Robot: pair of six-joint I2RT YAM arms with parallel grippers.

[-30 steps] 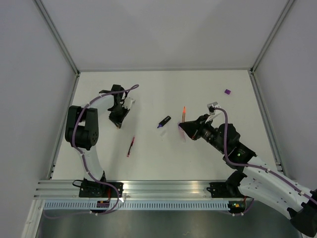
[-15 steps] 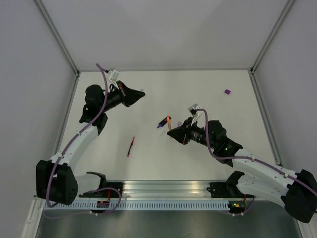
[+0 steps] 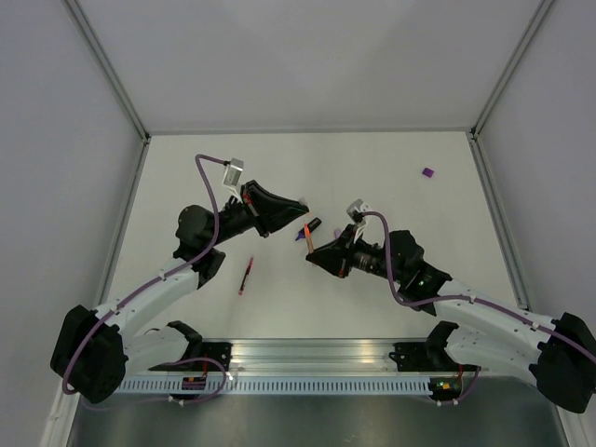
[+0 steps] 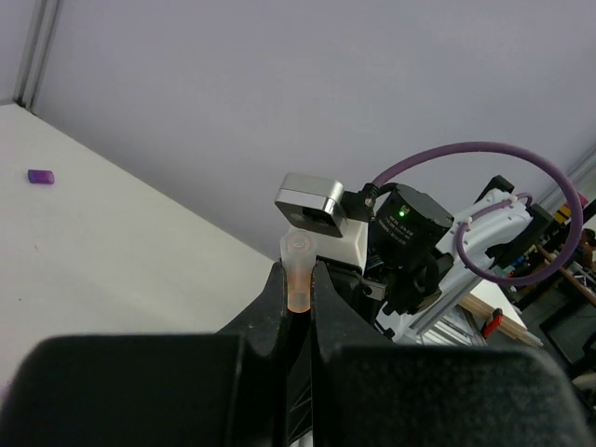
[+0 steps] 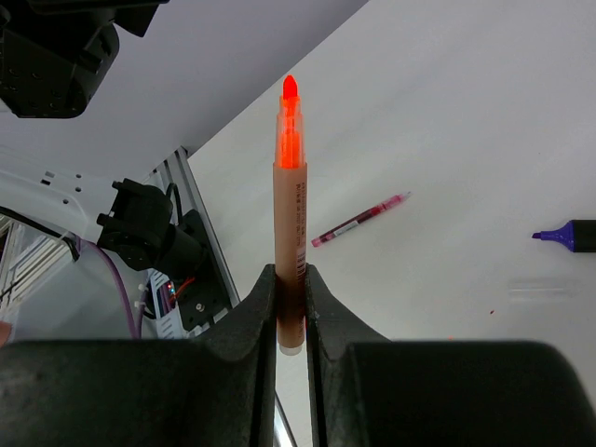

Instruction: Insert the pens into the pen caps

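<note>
Pen and cap were held up facing each other over the middle of the white table (image 3: pixel 372 168), one in each gripper. The right gripper (image 3: pixel 315 257) was clenched on the lower barrel of the orange pen (image 3: pixel 308 234). Its wrist camera showed the right gripper (image 5: pixel 291 293) with the orange pen (image 5: pixel 290 205) standing straight out from between the fingers. The pen had a pale tan-orange barrel printed with small lettering, a bare neon-orange tip at the far end and a whitish butt just behind the grip.

The left gripper (image 3: pixel 298 206) pointed toward it from the other side, its tip close to the pen but apart from it. In its own camera, the left gripper (image 4: pixel 298 285) was closed tight on the orange cap (image 4: pixel 298 270). The cap was a short, translucent, peach-coloured tube, and its round end stuck out beyond the fingertips.

The black marker (image 3: pixel 314 223) lay on the table just beyond the two grippers, uncapped, and the right wrist view showed the black marker (image 5: pixel 570 235) with its purple tip exposed. The thin red pen (image 3: pixel 246 276) lay nearer the left arm, well apart from both grippers, and the right wrist view showed the red pen (image 5: pixel 358 220) as slim and pink-red. The purple cap (image 3: pixel 427 172), a tiny block, sat alone toward the far right corner, and the left wrist camera also caught the purple cap (image 4: pixel 40 177).
</note>
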